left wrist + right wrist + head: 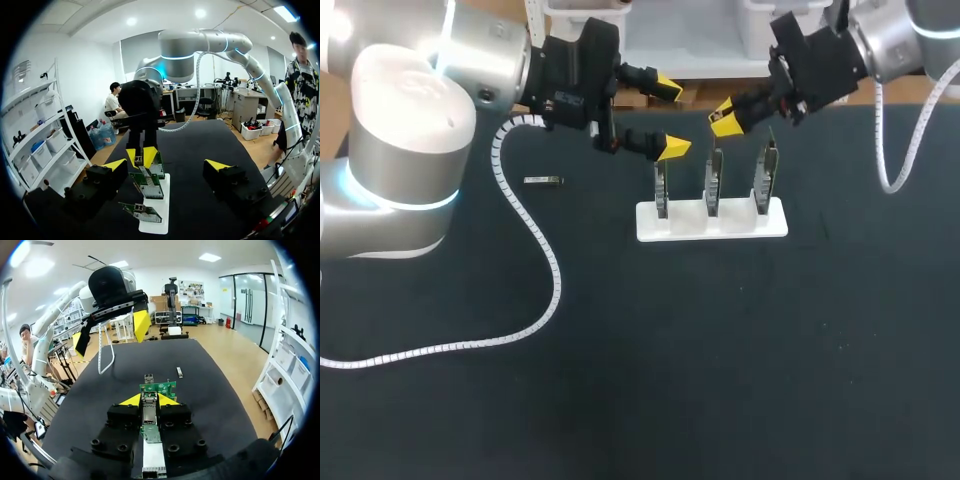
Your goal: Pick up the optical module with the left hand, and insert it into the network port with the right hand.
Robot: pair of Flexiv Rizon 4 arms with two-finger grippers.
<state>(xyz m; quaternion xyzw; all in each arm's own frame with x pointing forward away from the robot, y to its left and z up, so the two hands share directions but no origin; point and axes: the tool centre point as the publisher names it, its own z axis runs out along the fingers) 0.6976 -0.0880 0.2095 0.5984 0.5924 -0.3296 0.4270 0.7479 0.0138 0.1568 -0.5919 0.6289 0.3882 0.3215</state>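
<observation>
– Black tabletop (720, 380) from edge to edge, and little on it. Where is the optical module (543, 181)?
– Held in the right gripper's fingers. Another is lying flat on the table, alone, well to the left of the white stand (655, 228) and touched by nothing. It is on the left arm's side, which suits a pick by that arm.
– And the left gripper (670, 118)?
– Above the table near the stand's left end, well apart from the module on the table. Its two yellow fingers are spread wide and hold nothing. Released like that, it is ready to close on a small part. I judge the pick and handover done, since the right gripper now has the module.
– Why do the three green boards (713, 180) stand upright?
– The stand holds them on edge in a row. I take it this keeps each board's network port reachable for a straight push. The ports themselves show clearly in the wrist views.
– The right gripper (725, 122)?
– It hangs just above the middle board, close to the left gripper, near where the insertion would happen. It is clenched on the module, and a board sits right in line with it.
– The risk?
– Probably the insertion. The module is small and slim, and the right gripper must push it in without knocking the boards.
</observation>
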